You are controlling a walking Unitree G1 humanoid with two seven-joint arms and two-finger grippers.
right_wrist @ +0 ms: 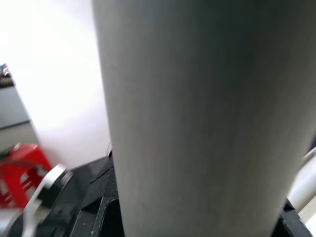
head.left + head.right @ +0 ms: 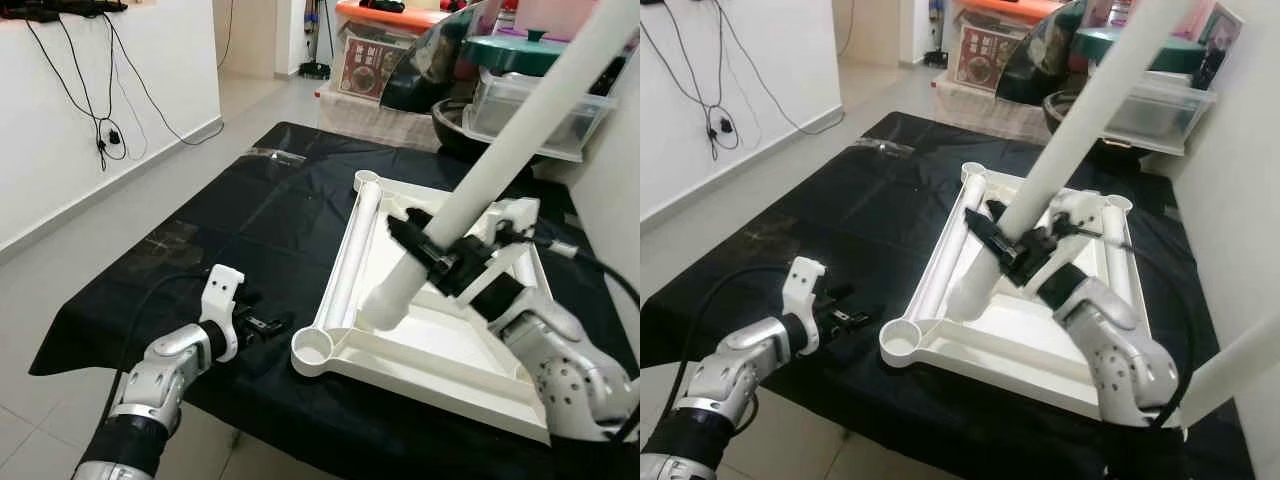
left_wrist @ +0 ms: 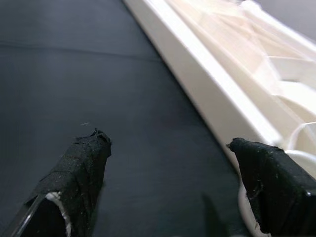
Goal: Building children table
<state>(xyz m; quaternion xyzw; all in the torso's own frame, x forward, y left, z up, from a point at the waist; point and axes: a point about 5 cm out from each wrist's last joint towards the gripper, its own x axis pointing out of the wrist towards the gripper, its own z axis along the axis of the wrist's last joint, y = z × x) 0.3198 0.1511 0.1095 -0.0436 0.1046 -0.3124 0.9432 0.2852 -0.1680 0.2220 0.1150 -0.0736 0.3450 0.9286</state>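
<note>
The white children's tabletop [image 2: 430, 362] lies upside down on a table covered in black cloth [image 2: 240, 220]. One white leg [image 2: 352, 255] lies along its left side, between two corner sockets. My right gripper [image 2: 437, 255] is shut on a second long white leg [image 2: 500, 150]. That leg is tilted up to the right, and its lower end hangs over the tabletop's inside, near the front-left socket [image 2: 313, 348]. In the right wrist view the leg [image 1: 197, 113] runs between the fingers. My left gripper [image 2: 268, 325] hovers open just left of that socket, with the tabletop's rim [image 3: 207, 94] beside one fingertip [image 3: 276, 182].
Plastic bins [image 2: 520, 100] and a dark bowl [image 2: 470, 135] crowd the table's back right, close to the right wall. Another white leg [image 2: 1230, 370] juts in at the lower right. Cables [image 2: 105, 130] hang on the left wall. The table's front edge lies just under my left arm.
</note>
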